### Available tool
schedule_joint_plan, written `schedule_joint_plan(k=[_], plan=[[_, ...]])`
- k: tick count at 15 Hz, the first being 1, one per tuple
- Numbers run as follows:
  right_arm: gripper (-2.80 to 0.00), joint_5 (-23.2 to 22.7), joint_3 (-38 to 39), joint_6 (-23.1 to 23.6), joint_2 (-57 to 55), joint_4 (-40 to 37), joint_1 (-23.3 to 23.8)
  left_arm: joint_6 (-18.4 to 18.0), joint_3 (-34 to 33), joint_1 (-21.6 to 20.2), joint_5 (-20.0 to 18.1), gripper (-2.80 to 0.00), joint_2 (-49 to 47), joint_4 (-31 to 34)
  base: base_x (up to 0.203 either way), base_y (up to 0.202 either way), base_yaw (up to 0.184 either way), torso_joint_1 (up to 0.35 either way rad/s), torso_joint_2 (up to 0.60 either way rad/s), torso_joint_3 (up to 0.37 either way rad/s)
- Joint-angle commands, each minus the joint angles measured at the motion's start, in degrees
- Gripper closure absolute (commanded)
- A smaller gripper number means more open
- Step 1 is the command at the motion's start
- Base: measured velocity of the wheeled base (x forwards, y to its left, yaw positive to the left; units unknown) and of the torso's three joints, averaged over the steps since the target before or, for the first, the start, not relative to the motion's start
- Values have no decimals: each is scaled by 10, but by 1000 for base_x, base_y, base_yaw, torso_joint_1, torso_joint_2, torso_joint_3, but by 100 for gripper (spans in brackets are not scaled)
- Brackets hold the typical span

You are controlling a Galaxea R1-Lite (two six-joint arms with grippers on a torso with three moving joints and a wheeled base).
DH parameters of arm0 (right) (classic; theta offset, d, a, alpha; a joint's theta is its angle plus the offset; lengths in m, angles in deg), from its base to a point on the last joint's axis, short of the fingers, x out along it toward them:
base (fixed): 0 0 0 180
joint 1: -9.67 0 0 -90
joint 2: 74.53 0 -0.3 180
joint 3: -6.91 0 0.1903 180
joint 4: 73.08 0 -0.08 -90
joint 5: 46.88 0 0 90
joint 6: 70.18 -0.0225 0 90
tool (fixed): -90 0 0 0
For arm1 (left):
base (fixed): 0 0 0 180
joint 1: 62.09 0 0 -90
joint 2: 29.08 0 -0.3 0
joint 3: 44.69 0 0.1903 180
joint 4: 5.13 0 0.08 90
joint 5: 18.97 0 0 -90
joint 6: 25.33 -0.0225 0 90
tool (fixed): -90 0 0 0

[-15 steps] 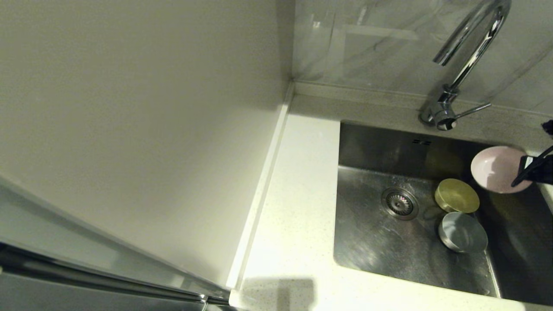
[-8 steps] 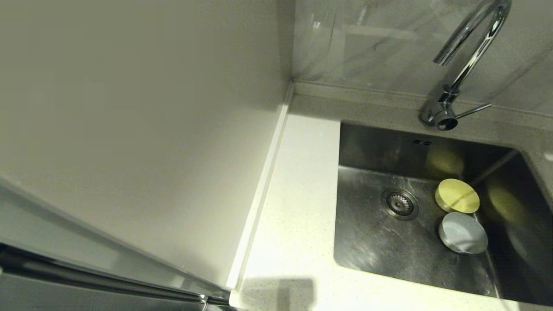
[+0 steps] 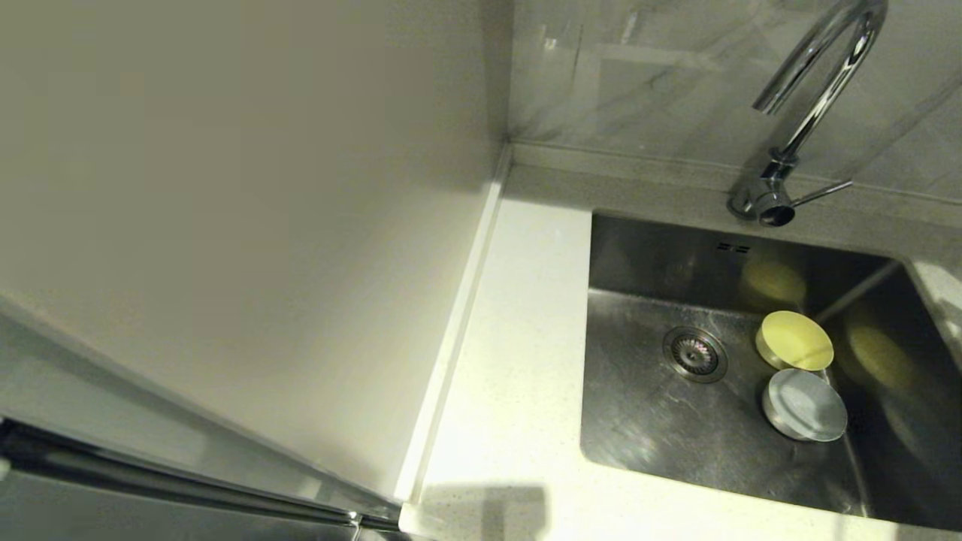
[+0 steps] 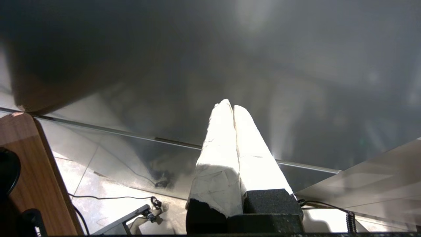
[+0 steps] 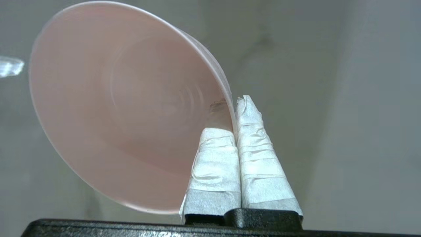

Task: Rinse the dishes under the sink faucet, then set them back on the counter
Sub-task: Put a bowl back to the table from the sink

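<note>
A yellow bowl (image 3: 794, 341) and a grey-blue bowl (image 3: 805, 404) lie side by side on the floor of the steel sink (image 3: 661, 436), right of the drain strainer (image 3: 695, 353). The chrome faucet (image 3: 815, 98) rises behind the basin, with no water showing. My right gripper (image 5: 234, 105) is outside the head view; in the right wrist view it is shut on the rim of the pale pink bowl (image 5: 125, 108), one finger inside and one outside. My left gripper (image 4: 232, 106) is shut on nothing, parked low over the floor.
The white speckled counter (image 3: 518, 338) runs left of the sink, bounded by a plain off-white panel (image 3: 225, 225). The grey wall tiles (image 3: 654, 68) stand behind the faucet. A wooden board (image 4: 36, 171) stands above the floor at the left of the left wrist view, and cables lie on the floor below the left gripper.
One second ago the pink bowl and my right gripper hung over the sink's right edge; both have since moved out of the head view to the right. The other two bowls stayed put.
</note>
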Motion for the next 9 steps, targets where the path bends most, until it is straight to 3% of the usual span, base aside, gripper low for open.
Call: schedule_joint_plan(k=[1,3,5,7,9], plan=[[0,32,32,-13,36,4,-31,0,-2,0,0,0,0,0,0,0,0,0,0,0],[0,28,42,27,34,4,-65,0,-2,0,0,0,0,0,0,0,0,0,0,0],[0,-6,42,46,32,-7,-76,0,-2,0,0,0,0,0,0,0,0,0,0,0],[0,-67,41,48,33,-102,-75,0,-2,0,0,0,0,0,0,0,0,0,0,0],[0,-117,34,74,35,-252,-72,0,-2,0,0,0,0,0,0,0,0,0,0,0]])
